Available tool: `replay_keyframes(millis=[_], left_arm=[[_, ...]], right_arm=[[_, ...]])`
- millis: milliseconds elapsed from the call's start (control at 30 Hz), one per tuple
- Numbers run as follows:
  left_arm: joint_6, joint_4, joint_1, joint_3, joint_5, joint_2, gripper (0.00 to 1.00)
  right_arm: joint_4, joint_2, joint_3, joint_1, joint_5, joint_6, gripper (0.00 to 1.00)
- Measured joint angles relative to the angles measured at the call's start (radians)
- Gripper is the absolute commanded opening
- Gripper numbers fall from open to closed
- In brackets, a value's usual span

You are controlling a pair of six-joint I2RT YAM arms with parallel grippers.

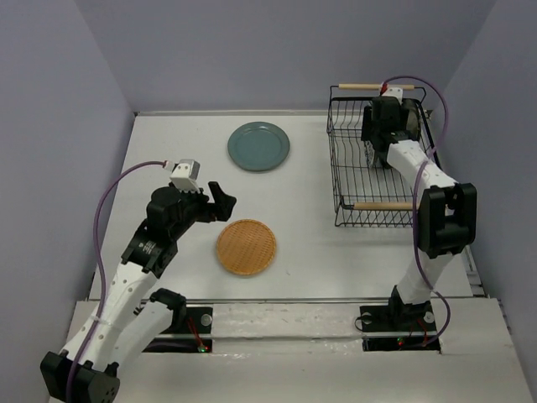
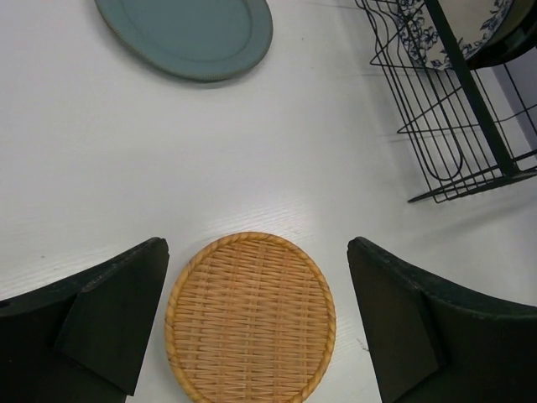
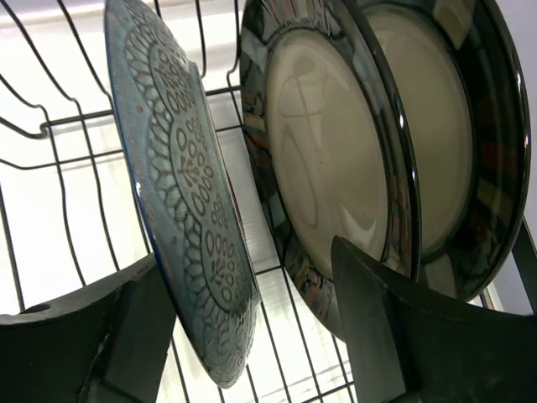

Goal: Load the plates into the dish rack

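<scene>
left fingers [image 2: 109, 327]: spread wide, holding nothing, over woven plate [image 2: 250, 336]
right fingers [image 3: 394, 336]: apart, inside dish rack [image 1: 352, 180], straddling upright floral plate [image 3: 180, 210], not clamped
striped plates [image 3: 336, 168]: two, on edge in rack, just beside floral plate
woven plate: flat on tabletop [image 1: 168, 143]
teal plate [image 1: 258, 146]: flat on tabletop, left of rack

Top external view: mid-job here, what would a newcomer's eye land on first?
The right gripper sits inside the black wire dish rack at far right, jaws open either side of the standing floral plate, with two dark-rimmed beige plates upright beside it. Next comes the orange woven plate, lying flat mid-table under the open left gripper, and the teal plate farther back.
</scene>
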State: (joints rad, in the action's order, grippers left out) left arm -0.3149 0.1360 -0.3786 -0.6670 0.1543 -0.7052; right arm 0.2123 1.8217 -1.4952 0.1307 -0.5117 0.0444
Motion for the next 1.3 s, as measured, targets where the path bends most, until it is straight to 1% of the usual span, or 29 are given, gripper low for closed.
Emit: replay_keyframes(millis=[133,367,533,633,733,833,867,900,1033,1167,1300], left_arm=[[-0.01,0.01,0.003,-0.001,-0.033,-0.052,0.99],[-0.052,0.019,0.048,-0.008,-0.023,-0.159,0.99],[-0.092,0.01,0.079,-0.029,0.013,-0.242,0.99],[-0.154,-0.034,0.08,-0.047,0.033,-0.311,0.95],[-0.256,-0.114,0.084,-0.071,0.043,-0.413,0.92],[-0.347,-0.182,0.086,-0.111,0.032,-0.529,0.91],[-0.369,-0.195,0.086,-0.135,0.024,-0.57,0.89],[-0.397,-0.217,0.089,-0.179,0.013,-0.649,0.88],[-0.475,-0.295,0.107,-0.31,0.002,-0.877,0.81],[-0.536,-0.354,0.133,-0.441,-0.002,-1.102,0.76],[-0.576,-0.358,0.155,-0.533,-0.037,-1.26,0.72]], right_arm=[[0.009,-0.015,-0.012,0.0,0.028,0.017,0.79],[0.034,-0.131,-0.013,0.0,0.092,0.044,0.79],[0.042,-0.239,-0.013,0.0,0.183,0.089,0.78],[0.04,-0.293,-0.002,0.0,0.27,0.141,0.77],[0.034,-0.373,0.064,0.012,0.356,0.196,0.75],[0.004,-0.477,0.187,0.048,0.429,0.249,0.75],[-0.011,-0.524,0.241,0.071,0.465,0.273,0.75],[-0.016,-0.556,0.278,0.087,0.489,0.285,0.75],[-0.058,-0.687,0.409,0.146,0.582,0.341,0.75],[-0.09,-0.796,0.496,0.195,0.64,0.38,0.75],[-0.125,-0.864,0.562,0.228,0.683,0.408,0.75]])
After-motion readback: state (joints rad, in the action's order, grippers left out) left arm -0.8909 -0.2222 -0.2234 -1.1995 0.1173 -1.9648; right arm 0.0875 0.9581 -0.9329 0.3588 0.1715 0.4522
